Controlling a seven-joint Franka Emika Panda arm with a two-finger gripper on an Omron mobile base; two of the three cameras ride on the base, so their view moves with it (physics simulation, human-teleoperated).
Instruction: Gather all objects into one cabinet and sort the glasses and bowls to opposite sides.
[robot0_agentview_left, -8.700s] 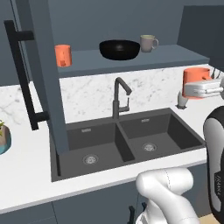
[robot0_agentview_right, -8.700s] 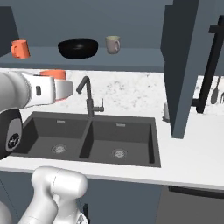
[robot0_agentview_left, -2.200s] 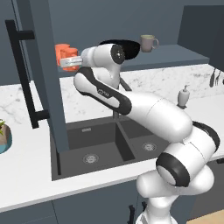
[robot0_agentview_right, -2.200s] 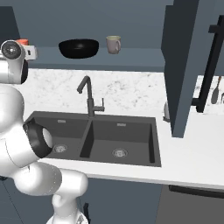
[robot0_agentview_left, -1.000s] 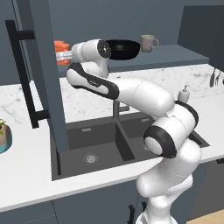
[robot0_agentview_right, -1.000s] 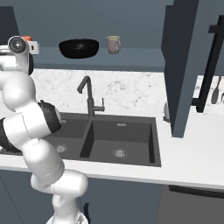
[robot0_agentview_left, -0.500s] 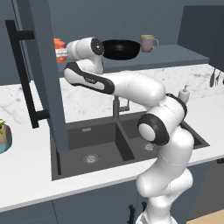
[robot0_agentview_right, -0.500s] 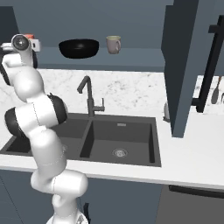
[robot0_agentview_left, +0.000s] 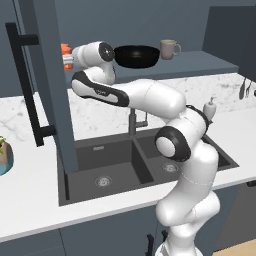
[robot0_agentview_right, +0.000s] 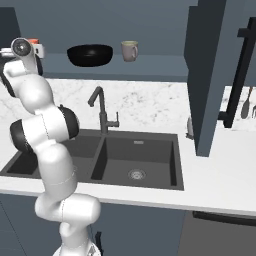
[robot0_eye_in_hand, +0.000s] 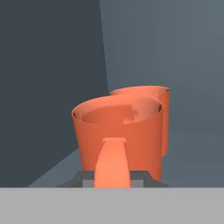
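1. Left base view: arm stretched up to the upper left of the frame, hand (robot0_agentview_left: 75, 56) at the left end of the cabinet shelf (robot0_agentview_left: 210, 61), just beside the open cabinet door (robot0_agentview_left: 47, 75).
2. Orange cup (robot0_agentview_left: 65, 49) partly hidden behind the hand, small bits of orange seen at the door edge.
3. Hand view: an orange vessel (robot0_eye_in_hand: 117, 131) in the middle of the frame, very close, handle toward the camera; a second orange vessel (robot0_eye_in_hand: 158, 98) right behind it, touching or nearly so, cannot tell which.
4. State of the fingers: cannot tell, tips hidden behind the near orange vessel.
5. Black bowl (robot0_agentview_left: 137, 56) on the shelf at upper middle, grey-beige mug (robot0_agentview_left: 169, 49) just to the right of it, apart from the bowl.
6. Right base view: bowl (robot0_agentview_right: 90, 54) and mug (robot0_agentview_right: 129, 50) on the same shelf at upper middle, hand at the upper left edge.
7. Below the shelf: dark double sink (robot0_agentview_left: 125, 160) with black faucet (robot0_agentview_right: 102, 115), set in the white desk (robot0_agentview_left: 30, 200).
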